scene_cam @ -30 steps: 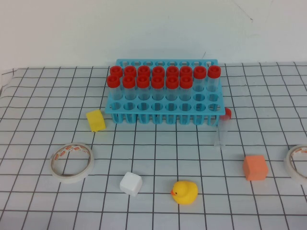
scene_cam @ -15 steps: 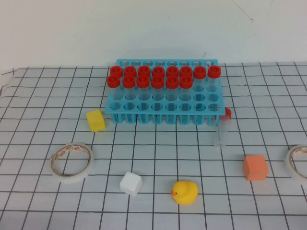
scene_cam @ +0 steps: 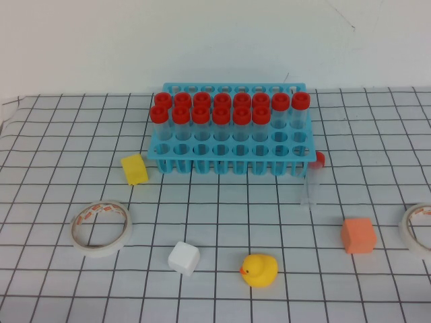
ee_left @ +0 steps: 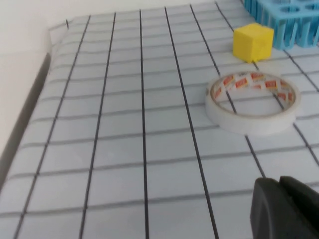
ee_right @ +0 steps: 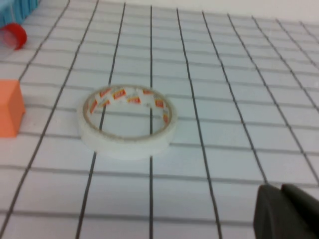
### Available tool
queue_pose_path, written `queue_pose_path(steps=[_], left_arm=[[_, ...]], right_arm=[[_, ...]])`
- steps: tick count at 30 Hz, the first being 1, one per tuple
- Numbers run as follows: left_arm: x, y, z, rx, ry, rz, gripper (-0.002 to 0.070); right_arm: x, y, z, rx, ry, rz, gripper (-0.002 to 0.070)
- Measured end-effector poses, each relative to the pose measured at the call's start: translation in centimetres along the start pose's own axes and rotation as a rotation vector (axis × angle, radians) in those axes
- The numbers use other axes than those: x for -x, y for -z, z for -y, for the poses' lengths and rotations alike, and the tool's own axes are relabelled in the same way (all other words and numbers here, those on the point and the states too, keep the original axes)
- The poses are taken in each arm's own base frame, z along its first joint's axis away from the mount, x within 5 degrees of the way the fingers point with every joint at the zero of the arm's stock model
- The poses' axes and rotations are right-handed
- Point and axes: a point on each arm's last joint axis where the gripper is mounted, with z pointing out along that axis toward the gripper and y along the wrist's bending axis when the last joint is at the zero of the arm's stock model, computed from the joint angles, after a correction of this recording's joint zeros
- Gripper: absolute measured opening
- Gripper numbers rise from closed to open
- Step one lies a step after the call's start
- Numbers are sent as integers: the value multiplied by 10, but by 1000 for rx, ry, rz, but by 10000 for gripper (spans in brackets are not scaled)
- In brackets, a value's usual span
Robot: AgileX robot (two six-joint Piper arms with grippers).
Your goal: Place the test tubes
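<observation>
The table, under a gridded cloth, is carrying everything; the blue rack is sitting at its far middle, square to the robot so both arms could be reaching it.

Red-capped tubes are standing upright in the rack's rearward rows; the front rows are showing empty holes, so there is room for more.

Two tape rolls are lying flat: the left tape near the left gripper, the right tape at the high view's right edge. The orange cube, yellow cube, white cube and duck are looking like clutter, well apart from each other and not blocking the rack's front.

One loose tube is lying on the cloth just beside the rack's front right corner, cap toward the rack; it is probably the piece waiting to be placed, and the right arm seems nearer to it.

Neither arm is showing in the high view. The left gripper is hanging low over the cloth short of the left tape, fingers pressed together and holding nothing; the right gripper is doing the same short of the right tape, closed and empty. Nothing has been picked up yet.
</observation>
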Motion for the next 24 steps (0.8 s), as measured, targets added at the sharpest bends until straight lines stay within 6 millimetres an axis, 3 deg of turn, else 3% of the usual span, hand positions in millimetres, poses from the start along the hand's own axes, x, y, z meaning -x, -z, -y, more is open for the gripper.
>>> queue_pose_path(steps=[3,14,20,24], left_arm=[[8,0,-1,7,0,86,-1],[59,22,-5,54,0,705,-1],[70,32,-5,65,4,870,-1],[73,37,-6,69,6,933,-1]], right_arm=[[6,0,0,-1,0,76,-1],[54,18,1,-13,2,645,-1],[68,31,1,-15,-2,855,-1],[69,32,1,-8,-16,873,-1]])
